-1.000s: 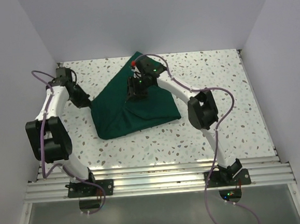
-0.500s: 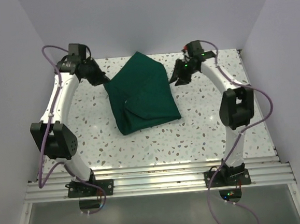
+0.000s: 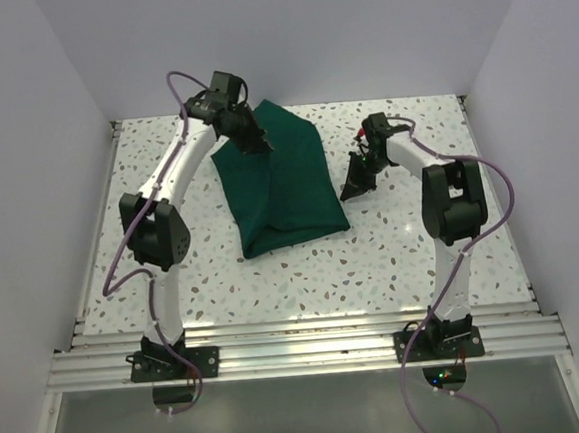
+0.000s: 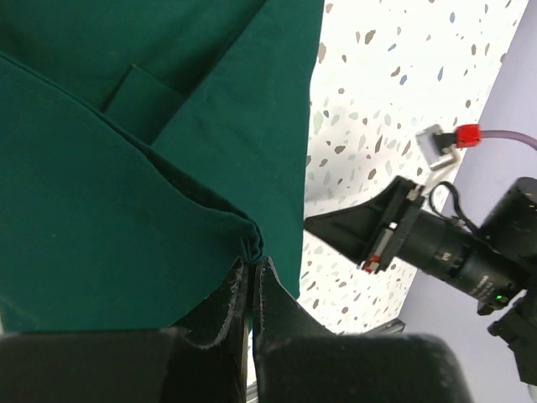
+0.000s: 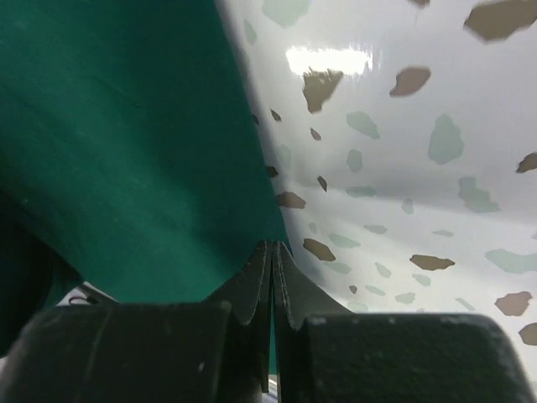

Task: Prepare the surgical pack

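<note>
The surgical pack (image 3: 287,182) is a dark green drape lying folded in the middle of the speckled table. Whatever it wraps is hidden. My left gripper (image 3: 259,146) hangs over its back left part. In the left wrist view that gripper (image 4: 252,262) is shut on a pinched fold of the green cloth (image 4: 126,168). My right gripper (image 3: 351,189) is low at the drape's right edge. In the right wrist view its jaws (image 5: 273,246) are shut right on the edge of the cloth (image 5: 126,126), with a sliver of green between the fingers.
The speckled table (image 3: 422,246) is bounded by grey walls at the left, back and right. An aluminium rail (image 3: 300,351) runs along the near edge. In the left wrist view the right arm's wrist (image 4: 436,252) and its red-tipped cable (image 4: 466,134) are close by.
My left arm swung right across the back, carrying its fold over the drape, which now looks narrower. My right gripper came down to the drape's right edge and shut.
</note>
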Controlling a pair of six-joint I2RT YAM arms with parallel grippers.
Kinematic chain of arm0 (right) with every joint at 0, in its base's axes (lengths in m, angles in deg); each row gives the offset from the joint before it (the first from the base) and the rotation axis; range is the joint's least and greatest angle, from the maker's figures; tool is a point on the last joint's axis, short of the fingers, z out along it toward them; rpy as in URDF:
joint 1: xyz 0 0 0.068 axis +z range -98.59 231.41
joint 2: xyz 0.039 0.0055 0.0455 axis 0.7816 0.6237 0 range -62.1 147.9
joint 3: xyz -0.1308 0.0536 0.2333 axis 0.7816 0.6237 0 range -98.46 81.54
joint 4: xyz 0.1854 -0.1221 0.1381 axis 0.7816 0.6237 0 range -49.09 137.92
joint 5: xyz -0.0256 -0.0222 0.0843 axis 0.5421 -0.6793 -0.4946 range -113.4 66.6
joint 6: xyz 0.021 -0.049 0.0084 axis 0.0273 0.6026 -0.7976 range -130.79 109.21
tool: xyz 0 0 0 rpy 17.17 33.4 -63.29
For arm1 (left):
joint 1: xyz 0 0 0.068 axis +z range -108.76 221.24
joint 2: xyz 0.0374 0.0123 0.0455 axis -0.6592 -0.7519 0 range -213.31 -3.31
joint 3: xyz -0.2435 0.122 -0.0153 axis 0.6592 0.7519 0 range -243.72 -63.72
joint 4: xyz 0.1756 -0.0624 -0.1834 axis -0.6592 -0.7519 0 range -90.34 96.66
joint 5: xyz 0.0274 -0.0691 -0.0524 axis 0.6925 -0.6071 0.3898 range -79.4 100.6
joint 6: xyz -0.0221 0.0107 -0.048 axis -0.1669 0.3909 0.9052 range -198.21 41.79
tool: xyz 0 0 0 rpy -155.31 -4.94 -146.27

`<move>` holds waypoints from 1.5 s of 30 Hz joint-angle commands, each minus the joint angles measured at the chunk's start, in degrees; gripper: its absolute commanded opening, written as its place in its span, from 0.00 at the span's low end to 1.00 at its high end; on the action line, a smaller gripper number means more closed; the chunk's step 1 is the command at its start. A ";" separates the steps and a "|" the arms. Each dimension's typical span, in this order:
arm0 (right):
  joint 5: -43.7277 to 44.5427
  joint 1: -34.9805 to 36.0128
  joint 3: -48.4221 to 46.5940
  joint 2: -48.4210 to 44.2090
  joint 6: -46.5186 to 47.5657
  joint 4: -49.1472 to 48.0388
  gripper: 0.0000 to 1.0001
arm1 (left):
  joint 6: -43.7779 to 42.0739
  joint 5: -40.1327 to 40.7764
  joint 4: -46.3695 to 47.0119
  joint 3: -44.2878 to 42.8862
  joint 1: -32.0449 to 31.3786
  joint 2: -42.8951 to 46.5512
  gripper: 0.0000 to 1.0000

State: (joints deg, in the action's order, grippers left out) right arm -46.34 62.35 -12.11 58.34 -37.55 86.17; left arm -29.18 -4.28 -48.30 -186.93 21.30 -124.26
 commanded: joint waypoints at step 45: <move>-4.22 4.01 0.48 3.14 -0.92 -1.05 0.00 | 8.28 -9.74 17.25 -8.10 -14.51 -17.40 0.19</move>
State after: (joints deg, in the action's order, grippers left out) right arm -49.84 66.63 -9.27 62.34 -38.14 84.95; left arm -19.78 -9.83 -35.91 -195.24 8.93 -143.65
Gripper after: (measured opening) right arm 0.010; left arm 0.143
